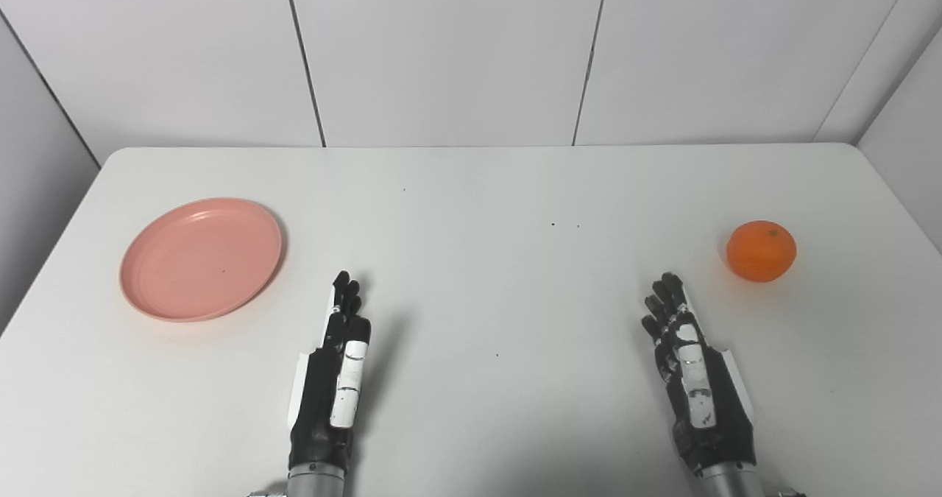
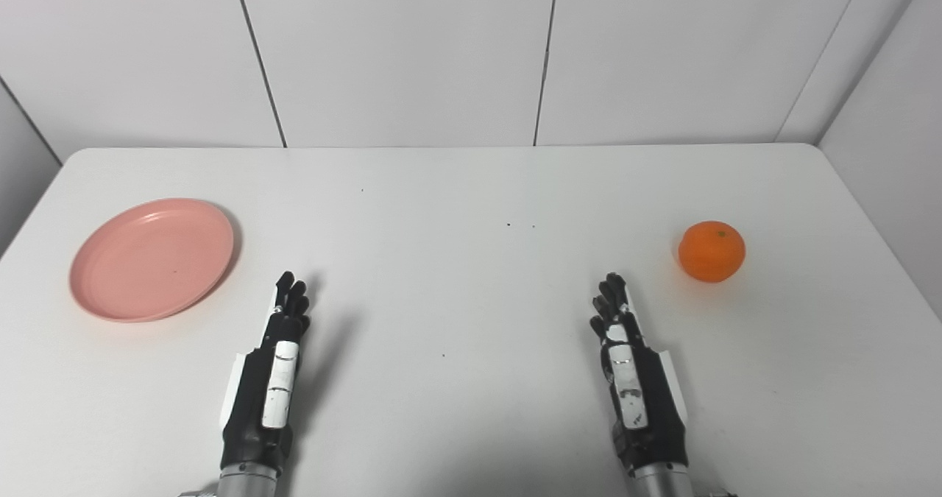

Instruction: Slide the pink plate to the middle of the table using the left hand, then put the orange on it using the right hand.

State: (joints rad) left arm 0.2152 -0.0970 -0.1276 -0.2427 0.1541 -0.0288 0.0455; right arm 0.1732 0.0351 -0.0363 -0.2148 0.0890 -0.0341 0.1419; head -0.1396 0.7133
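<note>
The pink plate (image 1: 200, 259) is looking like smooth plastic, the table (image 1: 478, 188) matt white, the orange (image 1: 761, 251) faintly dimpled.

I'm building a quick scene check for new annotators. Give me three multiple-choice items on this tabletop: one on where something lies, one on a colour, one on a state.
1. Where does the orange lie on the table?
A. On the right side, ahead of the right hand
B. On the plate
C. In the middle of the table

2. What colour is the plate?
A. Blue
B. Pink
C. Green

3. What is the left hand doing?
A. Gripping the plate's rim
B. Holding the orange
C. Holding nothing, fingers extended

Answers:
1. A: the fruit sits bare on the table just beyond and outside the right hand.
2. B: the dish on the left is plainly pink.
3. C: it lies apart from the plate, with bare table between them.
</note>
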